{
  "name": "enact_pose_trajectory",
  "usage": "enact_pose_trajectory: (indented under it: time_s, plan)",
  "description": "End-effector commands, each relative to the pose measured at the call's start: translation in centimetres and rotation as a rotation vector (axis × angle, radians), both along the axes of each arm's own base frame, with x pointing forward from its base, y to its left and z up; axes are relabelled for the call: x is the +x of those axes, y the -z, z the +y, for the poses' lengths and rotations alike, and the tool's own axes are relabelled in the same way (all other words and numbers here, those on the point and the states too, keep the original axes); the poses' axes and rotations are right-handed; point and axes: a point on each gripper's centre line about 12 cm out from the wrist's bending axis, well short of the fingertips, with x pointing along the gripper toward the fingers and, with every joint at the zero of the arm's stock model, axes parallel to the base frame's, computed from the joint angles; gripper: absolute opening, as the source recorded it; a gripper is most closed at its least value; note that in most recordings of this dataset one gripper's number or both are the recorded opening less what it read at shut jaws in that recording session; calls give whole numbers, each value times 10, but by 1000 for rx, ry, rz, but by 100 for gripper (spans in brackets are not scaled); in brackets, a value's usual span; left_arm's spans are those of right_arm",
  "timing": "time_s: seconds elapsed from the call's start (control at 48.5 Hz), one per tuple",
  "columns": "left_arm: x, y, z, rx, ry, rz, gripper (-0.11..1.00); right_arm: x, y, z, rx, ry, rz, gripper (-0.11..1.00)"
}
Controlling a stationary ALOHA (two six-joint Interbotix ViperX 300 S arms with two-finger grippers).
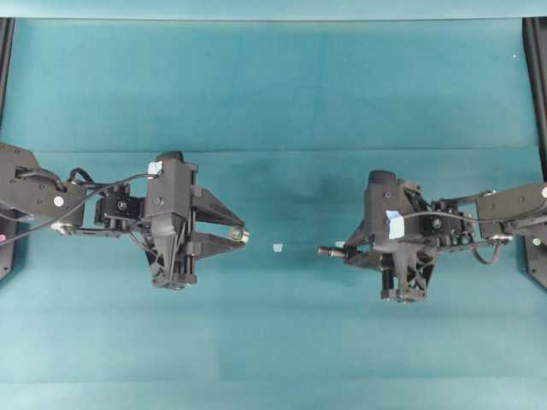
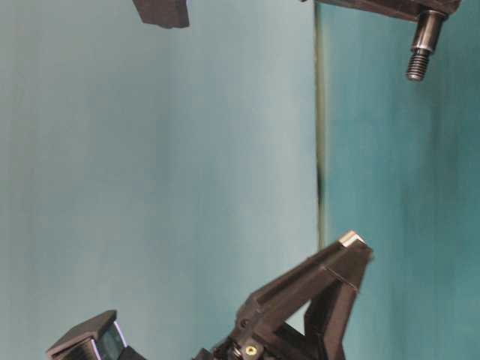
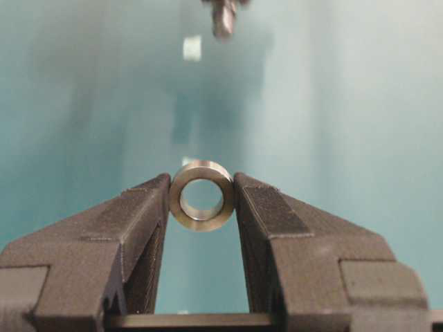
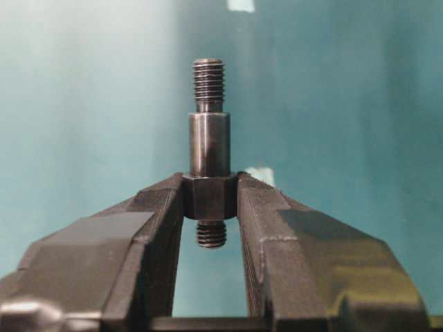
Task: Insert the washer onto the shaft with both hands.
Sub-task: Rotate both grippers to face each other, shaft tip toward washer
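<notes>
Between the two pincers, a pale blue tape square (image 1: pixel 278 248) lies on the teal desk (image 1: pixel 282 85). Left pincer (image 1: pixel 243 234) pinches the washer (image 3: pixel 202 195), its hole facing the shaft (image 4: pixel 210 149). Right pincer (image 1: pixel 340 250) clamps the shaft, threaded end toward the washer, well apart.

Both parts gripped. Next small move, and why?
Probably bring the two hands toward each other along one line. The left hand pinches the washer with its hole facing outward; the right hand clamps the shaft, threaded tip pointing at it across an open gap. Align hole and tip first.
</notes>
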Motion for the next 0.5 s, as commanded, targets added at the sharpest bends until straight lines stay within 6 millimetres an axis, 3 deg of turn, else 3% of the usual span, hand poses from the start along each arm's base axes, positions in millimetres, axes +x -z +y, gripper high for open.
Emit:
enact_pose_trajectory:
  time_s: [0.0, 0.475]
  plan:
    - [4, -9, -1, -1, 2, -40, 36, 7, -8, 3, 3, -6, -41, 0]
    - [11, -15, -5, -3, 12, -58, 36, 16, -15, 3, 7, -5, -115, 0]
